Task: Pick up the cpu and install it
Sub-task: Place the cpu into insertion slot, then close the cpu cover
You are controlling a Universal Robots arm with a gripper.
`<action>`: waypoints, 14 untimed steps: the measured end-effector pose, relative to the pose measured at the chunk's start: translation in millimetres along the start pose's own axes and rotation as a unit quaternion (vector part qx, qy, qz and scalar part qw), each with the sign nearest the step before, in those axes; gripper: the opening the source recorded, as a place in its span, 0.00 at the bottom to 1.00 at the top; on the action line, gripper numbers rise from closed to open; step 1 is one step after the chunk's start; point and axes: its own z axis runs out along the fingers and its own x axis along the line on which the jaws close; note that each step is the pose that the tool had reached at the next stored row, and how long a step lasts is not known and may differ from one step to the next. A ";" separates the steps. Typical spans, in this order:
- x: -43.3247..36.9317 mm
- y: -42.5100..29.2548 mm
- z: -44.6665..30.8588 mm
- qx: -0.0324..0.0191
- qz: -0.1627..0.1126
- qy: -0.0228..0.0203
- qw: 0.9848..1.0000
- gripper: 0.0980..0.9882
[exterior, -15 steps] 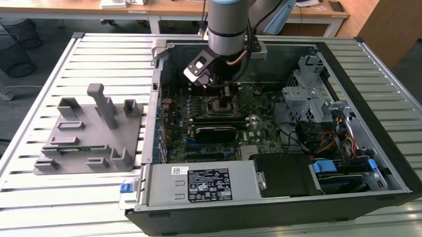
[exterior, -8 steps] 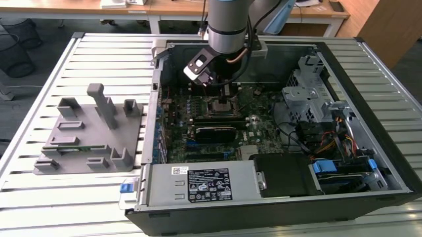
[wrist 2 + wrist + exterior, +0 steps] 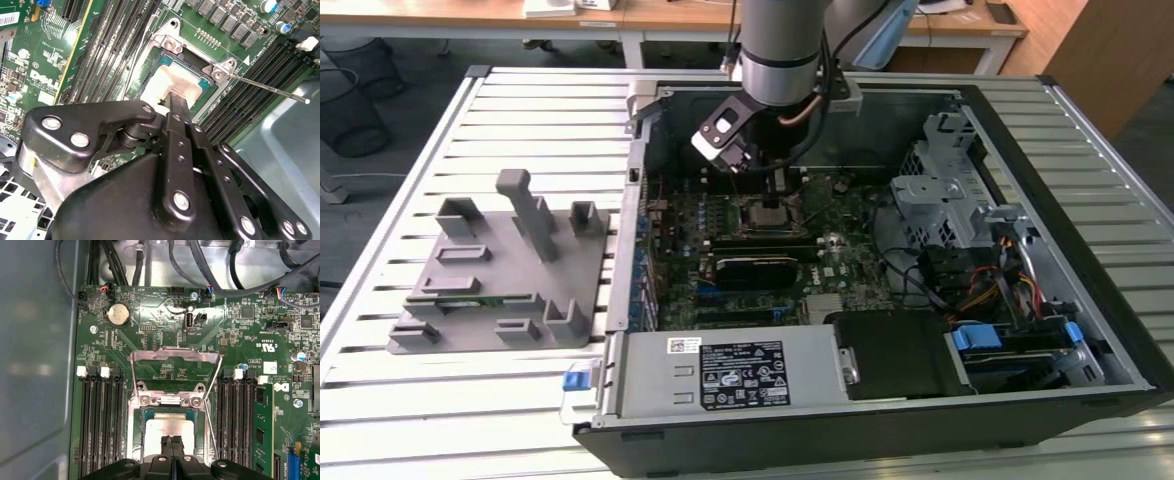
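Black PC case (image 3: 854, 445): thin silvery square cpu (image 3: 159, 430) sat socketed. I figured light, fragile, edges-only. My gripper (image 3: 172, 440) seemingly clenched, empty, over it.

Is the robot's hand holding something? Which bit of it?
It seems to hold nothing. The hand is shut, its tips over the middle of the silvery chip, which lies flat in its open socket.
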 end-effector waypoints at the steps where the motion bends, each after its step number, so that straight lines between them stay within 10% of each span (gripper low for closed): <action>1: 0.0 0.0 -0.5 0.000 0.000 0.000 1.000 0.01; 14: 0.0 0.3 -6.5 0.000 0.000 0.000 1.000 0.01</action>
